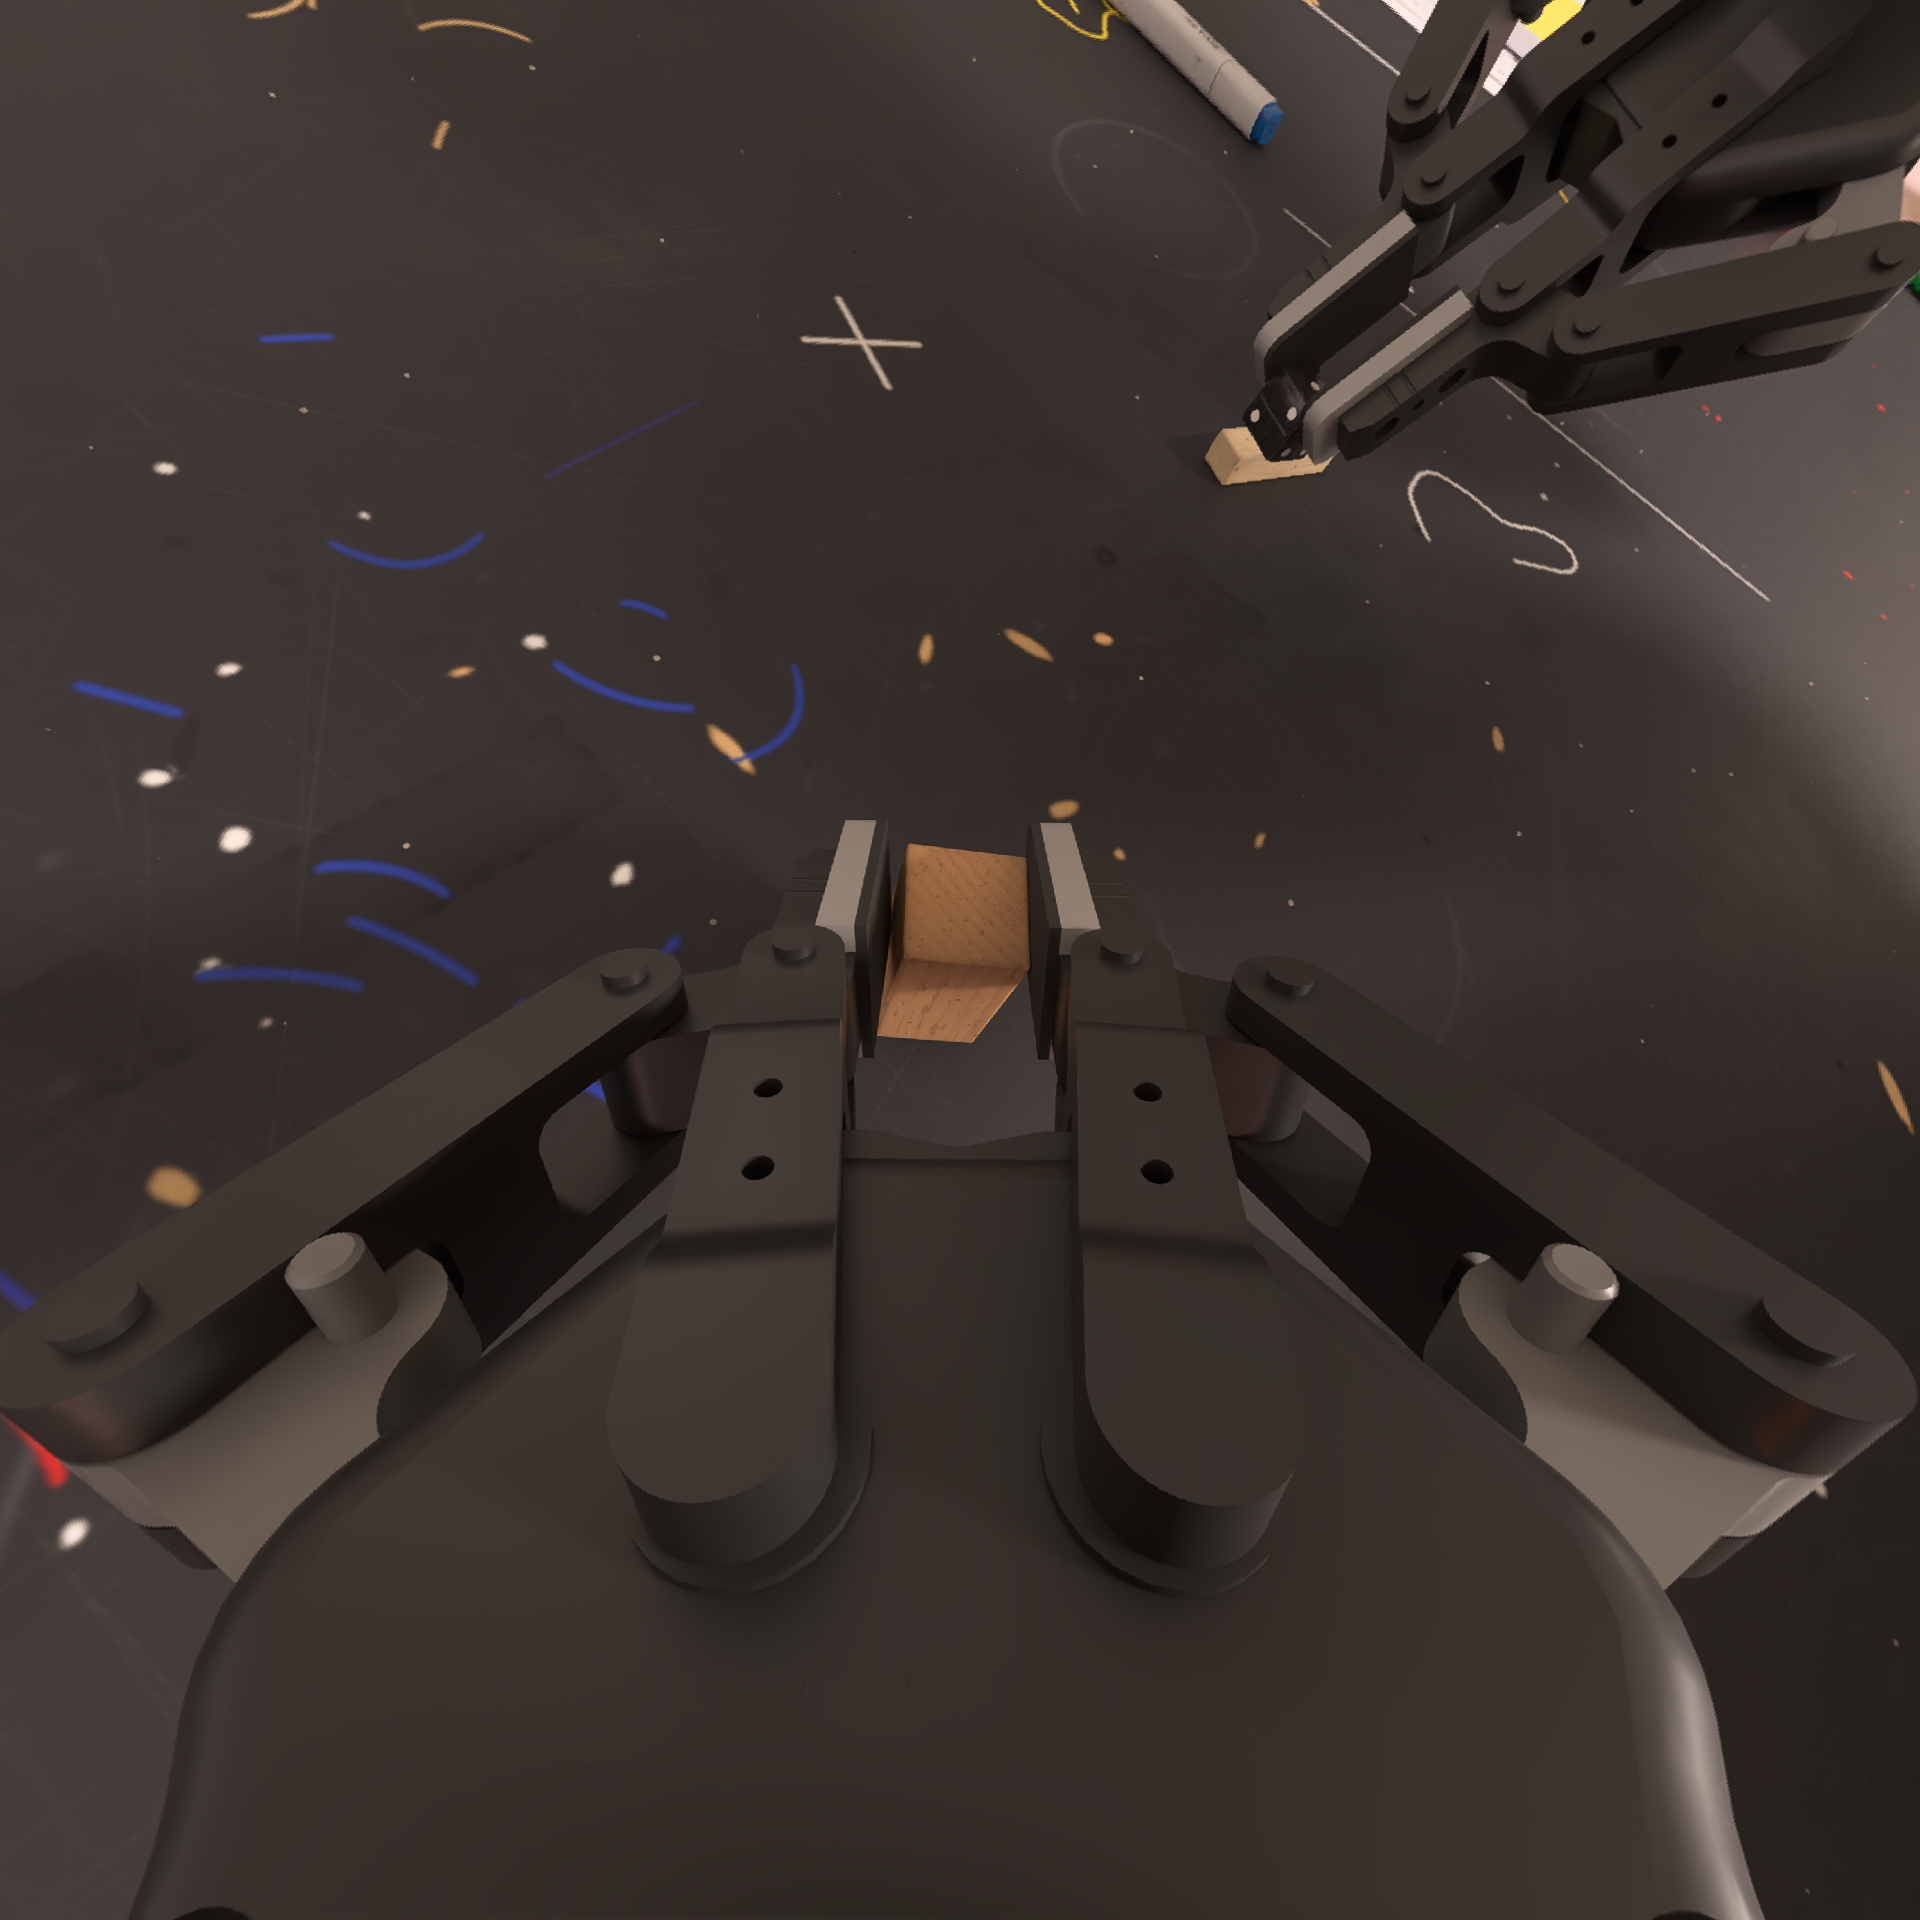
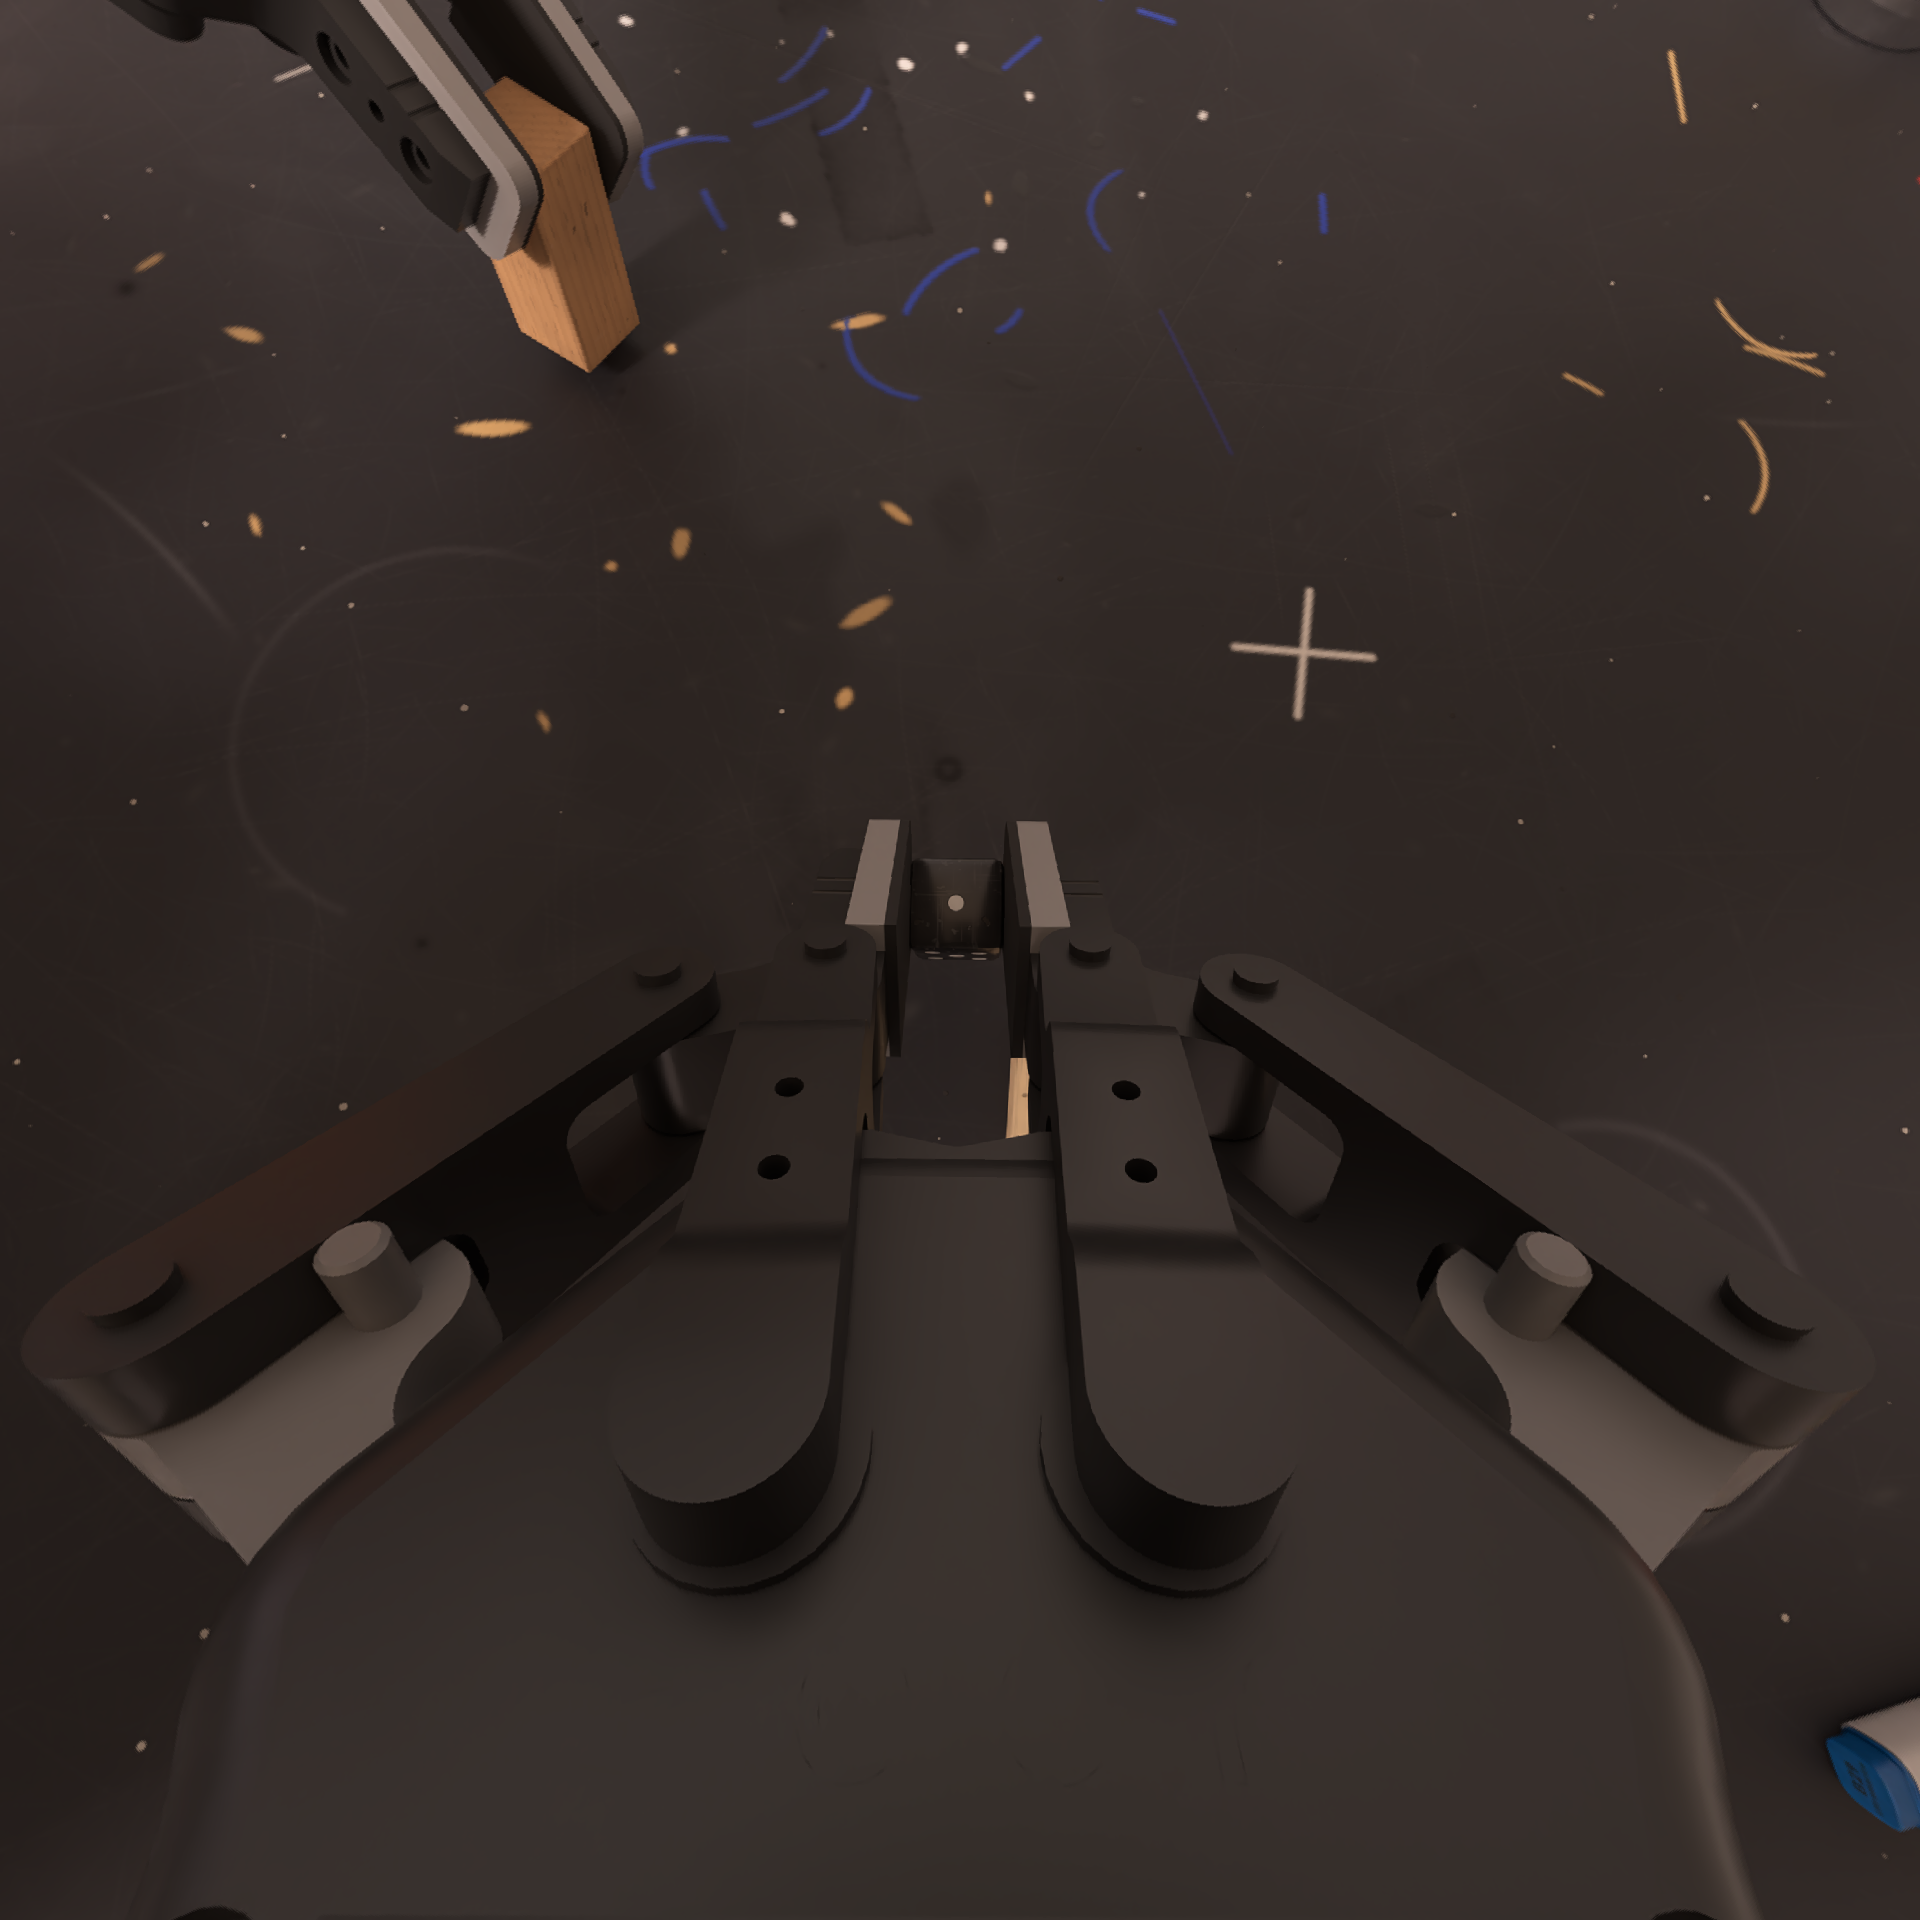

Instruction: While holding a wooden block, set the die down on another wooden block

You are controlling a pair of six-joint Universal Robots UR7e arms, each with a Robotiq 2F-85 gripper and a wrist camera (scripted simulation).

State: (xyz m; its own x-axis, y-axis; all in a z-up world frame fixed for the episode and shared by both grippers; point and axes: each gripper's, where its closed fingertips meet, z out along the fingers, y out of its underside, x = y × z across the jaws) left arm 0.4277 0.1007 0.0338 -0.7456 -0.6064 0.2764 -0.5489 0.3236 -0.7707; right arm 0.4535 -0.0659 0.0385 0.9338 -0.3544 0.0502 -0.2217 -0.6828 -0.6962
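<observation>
My left gripper (image 1: 958, 904) is shut on a tan wooden block (image 1: 961, 920), held tilted above the dark table; the block also shows in the right wrist view (image 2: 566, 249), its low corner close to the surface. My right gripper (image 2: 956, 883) is shut on a black die with white pips (image 2: 956, 906). In the left wrist view the right gripper (image 1: 1294, 421) holds the die (image 1: 1276, 416) right at the top of a pale wooden block (image 1: 1247, 457) lying on the table. Only a thin sliver of that block (image 2: 1018, 1101) shows between my right fingers.
A white marker with a blue cap (image 1: 1210, 68) lies at the far edge near the right arm; its cap also shows in the right wrist view (image 2: 1870, 1777). The dark table (image 1: 727, 520) bears paint flecks, blue strokes and a chalk cross (image 1: 862, 341).
</observation>
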